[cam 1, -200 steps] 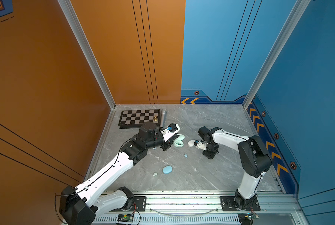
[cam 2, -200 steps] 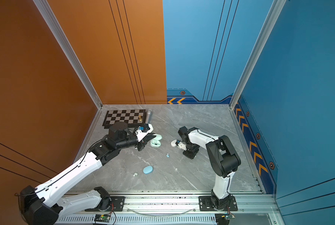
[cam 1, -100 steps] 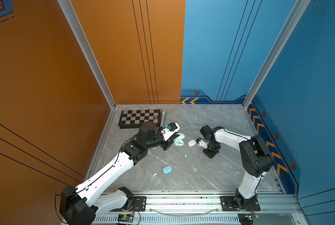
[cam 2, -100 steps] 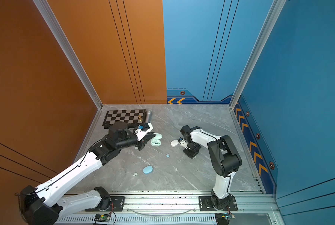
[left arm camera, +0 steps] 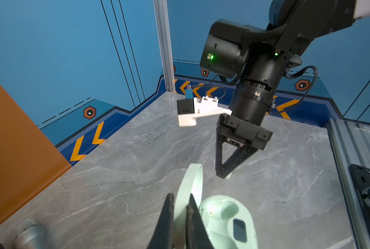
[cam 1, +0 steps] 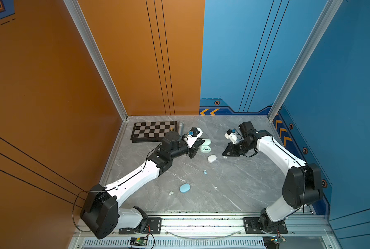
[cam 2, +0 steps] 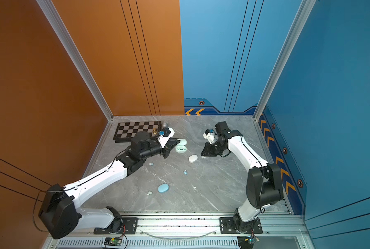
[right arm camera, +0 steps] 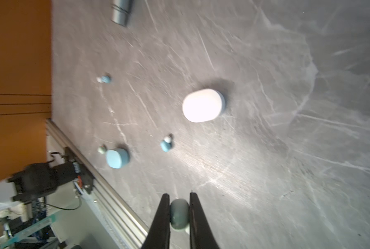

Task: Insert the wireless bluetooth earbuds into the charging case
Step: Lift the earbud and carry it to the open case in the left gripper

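Both top views: left gripper (cam 1: 198,144) pinches lid (cam 1: 207,141) of green case (cam 1: 205,148), keeping it open for loading; right gripper (cam 1: 224,154) is raised above the table near white case (cam 1: 212,158).
Left wrist: lid (left arm camera: 193,183) stands upright between the fingers.
Right wrist: jaws clamped on green bud (right arm camera: 179,214). A second ago they stood wider.

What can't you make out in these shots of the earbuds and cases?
Green earbud held by right gripper: blurred in the right wrist view, tiny in both top views.
Open green case: cut off by the left wrist view's edge; left gripper partly covers its lid.
White speck: too small to identify.
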You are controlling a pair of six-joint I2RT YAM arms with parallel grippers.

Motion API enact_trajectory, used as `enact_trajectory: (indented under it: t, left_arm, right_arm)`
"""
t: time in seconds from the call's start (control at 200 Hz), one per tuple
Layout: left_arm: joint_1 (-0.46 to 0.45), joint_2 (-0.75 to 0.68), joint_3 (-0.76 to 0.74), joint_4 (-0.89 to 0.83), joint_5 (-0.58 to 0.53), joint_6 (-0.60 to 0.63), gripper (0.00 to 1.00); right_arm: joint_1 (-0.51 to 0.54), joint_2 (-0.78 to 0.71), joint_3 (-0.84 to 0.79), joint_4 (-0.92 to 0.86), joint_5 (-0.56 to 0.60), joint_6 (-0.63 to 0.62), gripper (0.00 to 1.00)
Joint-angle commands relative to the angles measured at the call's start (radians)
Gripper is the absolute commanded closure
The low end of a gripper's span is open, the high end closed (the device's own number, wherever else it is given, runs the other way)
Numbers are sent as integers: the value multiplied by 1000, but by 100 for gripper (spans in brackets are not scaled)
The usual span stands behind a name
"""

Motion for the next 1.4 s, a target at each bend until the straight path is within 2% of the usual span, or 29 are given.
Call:
enact_trajectory:
  t: [0.0,0.29,0.526,0.911,1.391]
  left_arm:
    - [7,35,53,119,67,-35,100]
    - [4,150,131,208,82,-103,100]
    - [-7,204,186,219,128,-129,100]
    - [-16,227,244,219,158,-153,100]
    - [-17,220,234,218,155,-153,100]
  right_arm:
    - [-27,-75,42,86,-222,171,87]
    - [-63,-204,10,322,-361,423,86]
    - [-62,-217,-11,454,-371,520,86]
    - [-42,-215,-51,485,-363,504,85]
    - [-14,-216,-54,509,-377,518,85]
